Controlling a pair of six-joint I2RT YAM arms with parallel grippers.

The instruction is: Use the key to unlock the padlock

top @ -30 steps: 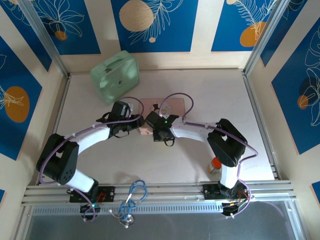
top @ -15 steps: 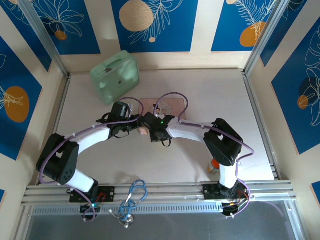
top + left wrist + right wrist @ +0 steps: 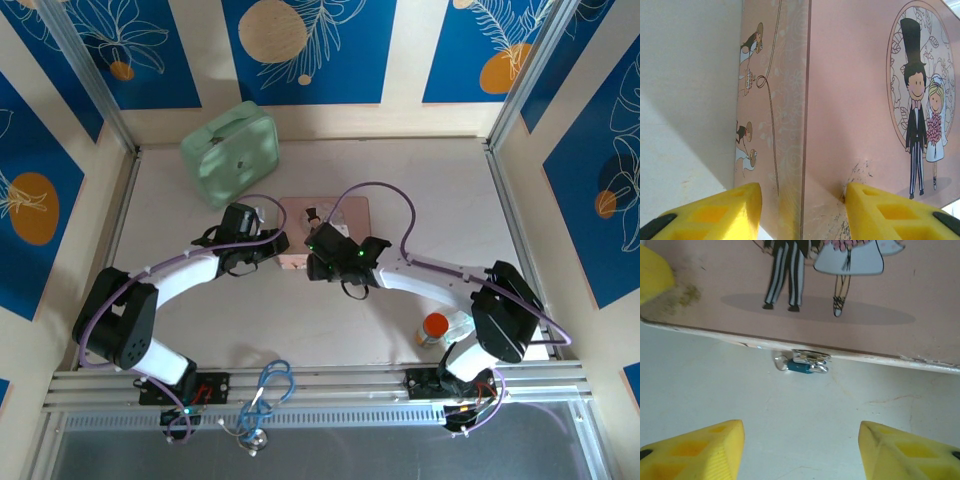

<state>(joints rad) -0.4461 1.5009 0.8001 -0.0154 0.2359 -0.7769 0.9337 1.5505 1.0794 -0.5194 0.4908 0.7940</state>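
The right gripper (image 3: 801, 432) has its yellow fingers (image 3: 695, 450) spread wide, with nothing between them. Straight ahead, just past the fingertips, the padlock (image 3: 805, 361) sits against the near rim of the pink tin (image 3: 715, 285). Its blue bit faces the gripper (a small silvery ring (image 3: 780, 361) lies just beside it, to the gripper's left). The left gripper (image 3: 804, 195) is clamped on the tin's corner edge, with one pad against the side wall and the other pressed on the pictured lid.
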